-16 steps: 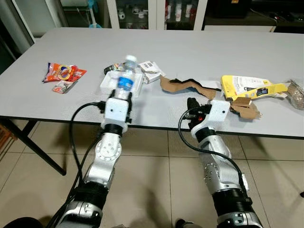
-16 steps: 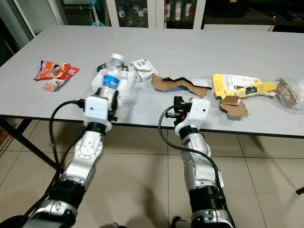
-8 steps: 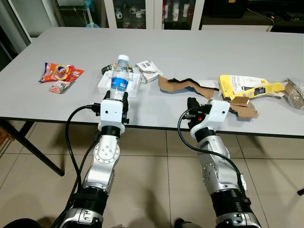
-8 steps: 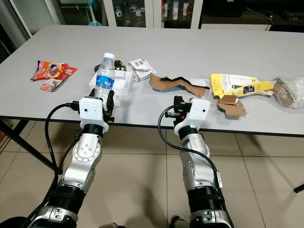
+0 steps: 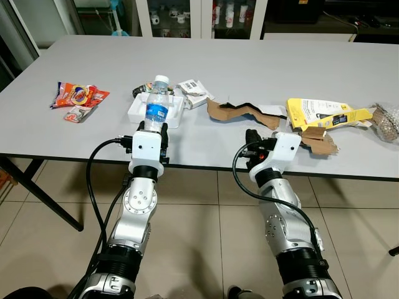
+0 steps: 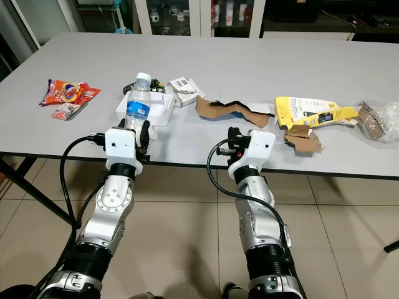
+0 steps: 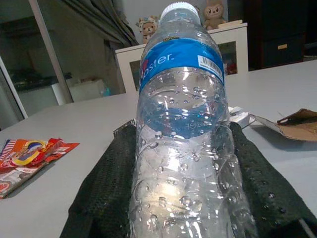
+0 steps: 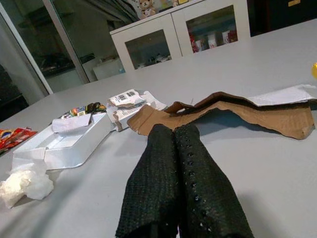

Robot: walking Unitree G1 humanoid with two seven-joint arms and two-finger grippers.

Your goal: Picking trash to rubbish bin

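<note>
My left gripper (image 5: 153, 126) is shut on a clear water bottle (image 5: 156, 104) with a blue label and white cap, held upright over the front part of the grey table (image 5: 262, 65). In the left wrist view the bottle (image 7: 181, 84) stands between the two black fingers (image 7: 101, 193). My right gripper (image 5: 252, 136) is shut on nothing and rests at the table's front edge, its fingers (image 8: 198, 183) pointing toward a brown cardboard strip (image 8: 233, 111).
Trash lies on the table: red snack wrappers (image 5: 78, 97), a white tray (image 5: 138, 112), a small printed carton (image 5: 195, 92), a yellow packet (image 5: 321, 112), torn cardboard (image 5: 322, 144), a clear crinkled bag (image 5: 388, 121) and a crumpled tissue (image 8: 25, 183). Glass-door cabinets (image 5: 187, 12) stand behind.
My left gripper has drawn back a little toward the table's front edge with the bottle, which was blurred and is now steady and upright. The right arm has stayed put.
</note>
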